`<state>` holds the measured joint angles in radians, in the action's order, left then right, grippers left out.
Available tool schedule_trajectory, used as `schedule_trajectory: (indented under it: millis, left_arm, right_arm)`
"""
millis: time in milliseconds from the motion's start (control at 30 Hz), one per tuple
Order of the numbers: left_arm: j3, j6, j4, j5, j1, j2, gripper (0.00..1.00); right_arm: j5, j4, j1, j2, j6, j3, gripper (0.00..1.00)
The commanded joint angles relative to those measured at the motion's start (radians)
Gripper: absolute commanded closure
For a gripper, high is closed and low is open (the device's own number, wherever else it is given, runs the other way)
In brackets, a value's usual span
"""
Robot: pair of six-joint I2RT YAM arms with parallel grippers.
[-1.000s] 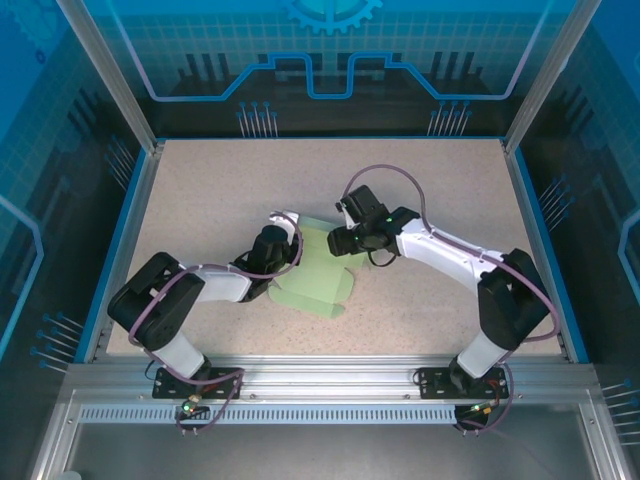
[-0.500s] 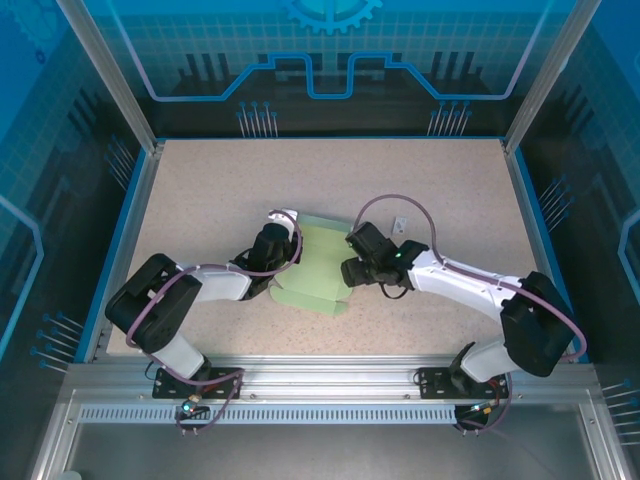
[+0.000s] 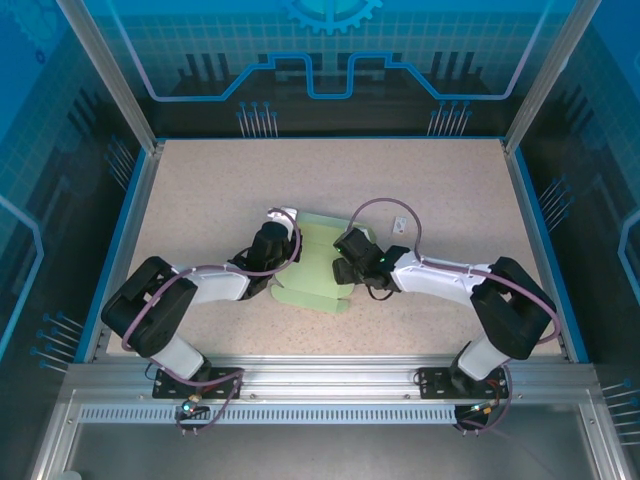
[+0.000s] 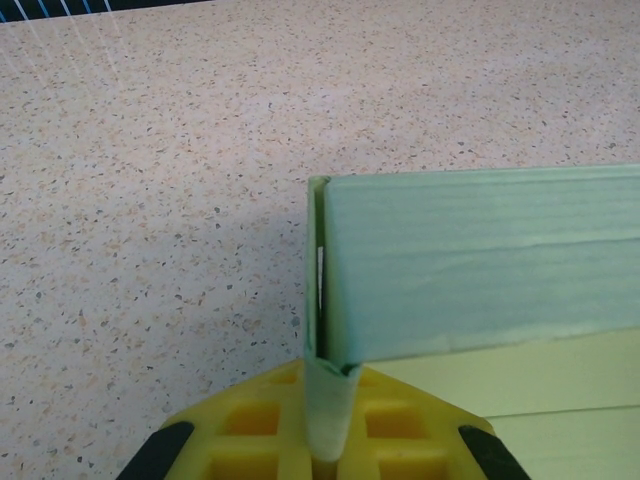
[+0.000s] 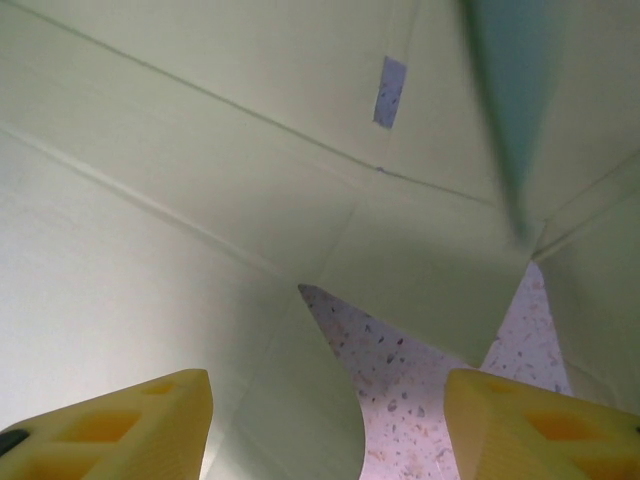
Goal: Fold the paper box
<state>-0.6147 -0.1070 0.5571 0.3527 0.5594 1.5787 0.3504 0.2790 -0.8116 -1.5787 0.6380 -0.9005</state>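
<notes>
Left wrist view showed the left gripper (image 4: 330, 455) pinching a wall of the paper box (image 4: 480, 260) upright, likely steadying it beneath the right gripper (image 5: 328, 420), jaws spread.

Pale green paper box (image 3: 318, 270), part-folded, one wall upright, creased panels flat mid-table

Paper box (image 3: 315, 265) on table (image 3: 200, 190); left arm (image 3: 215, 285) at left edge (wall upright), right arm (image 3: 440, 280) over right side.

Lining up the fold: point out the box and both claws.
box (image 3: 318, 265), top view, flat middle panel.
left claw (image 4: 329, 445), left wrist view, between fingertips.
right claw (image 5: 330, 428), right wrist view, between fingertips.
</notes>
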Motion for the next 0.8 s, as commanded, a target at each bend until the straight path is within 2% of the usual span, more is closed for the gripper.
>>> schedule_trajectory:
  millis: [0,267,467,767]
  left_arm:
    - [-0.026,-0.021,0.001,0.009,0.007,-0.028,1.0]
    - [-0.019,-0.022,0.009,0.0,0.008,-0.026,1.0]
    - [-0.02,-0.025,0.01,-0.006,0.007,-0.018,1.0]
    - [-0.023,-0.036,0.002,-0.013,0.008,-0.015,1.0]
  right_arm:
    - [0.06,-0.052,-0.006,-0.006,0.025,0.011,0.36]
    - [0.057,-0.123,0.011,0.019,-0.032,0.015,0.36]
    - [-0.007,-0.225,0.007,0.065,-0.103,0.065,0.38]
    - [-0.109,-0.325,-0.009,0.039,-0.144,0.078,0.4]
